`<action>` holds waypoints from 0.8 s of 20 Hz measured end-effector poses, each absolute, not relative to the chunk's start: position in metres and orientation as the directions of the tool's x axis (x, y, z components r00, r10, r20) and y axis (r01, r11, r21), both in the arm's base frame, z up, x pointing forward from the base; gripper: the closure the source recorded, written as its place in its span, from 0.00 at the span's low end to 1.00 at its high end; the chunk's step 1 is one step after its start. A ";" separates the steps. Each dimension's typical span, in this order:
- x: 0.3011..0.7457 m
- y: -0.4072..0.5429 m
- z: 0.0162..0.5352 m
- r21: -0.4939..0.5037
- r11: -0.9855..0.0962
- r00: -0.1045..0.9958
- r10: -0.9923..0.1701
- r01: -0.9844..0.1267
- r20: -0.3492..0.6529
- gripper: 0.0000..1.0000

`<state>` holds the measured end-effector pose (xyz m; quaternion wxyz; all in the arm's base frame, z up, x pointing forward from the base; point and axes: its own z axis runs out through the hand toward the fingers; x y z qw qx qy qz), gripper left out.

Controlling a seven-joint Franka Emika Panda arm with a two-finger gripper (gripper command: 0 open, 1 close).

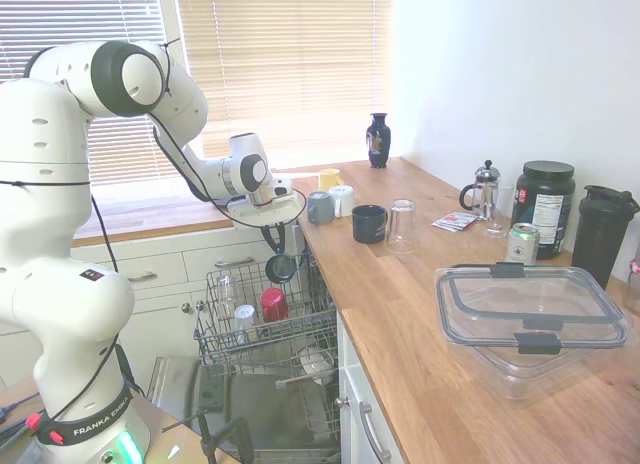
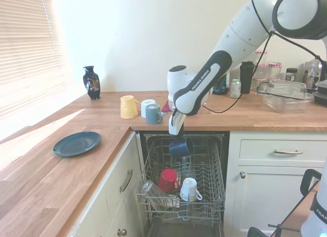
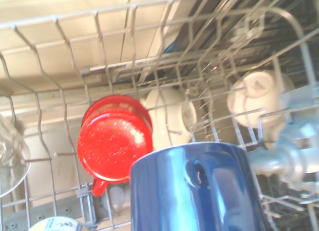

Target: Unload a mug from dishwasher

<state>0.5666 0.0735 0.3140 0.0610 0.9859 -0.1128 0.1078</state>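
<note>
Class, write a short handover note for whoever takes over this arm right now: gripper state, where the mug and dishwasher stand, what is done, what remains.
Gripper: shut on the mug, which hangs above the wire rack of the open dishwasher.
Done: mug lifted clear of the rack.
In the rack: red cup, white cup.
Left: carry the mug to the wooden counter and release it.

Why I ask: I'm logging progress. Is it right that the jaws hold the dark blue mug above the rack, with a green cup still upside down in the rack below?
Not quite: the cup in the rack is red, as the second exterior view shows. The gripper does hold the mug above it.
</note>
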 end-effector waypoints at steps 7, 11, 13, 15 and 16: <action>0.561 0.065 0.385 0.112 -0.957 0.935 -0.230 -0.268 0.271 1.00; 0.564 0.066 0.413 0.148 -0.944 0.925 -0.245 -0.296 0.289 1.00; 0.567 0.065 0.423 0.171 -0.935 0.923 -0.252 -0.309 0.293 1.00; 0.570 0.059 0.430 0.190 -0.926 0.919 -0.262 -0.325 0.295 1.00; 0.572 0.055 0.433 0.197 -0.922 0.917 -0.268 -0.333 0.296 1.00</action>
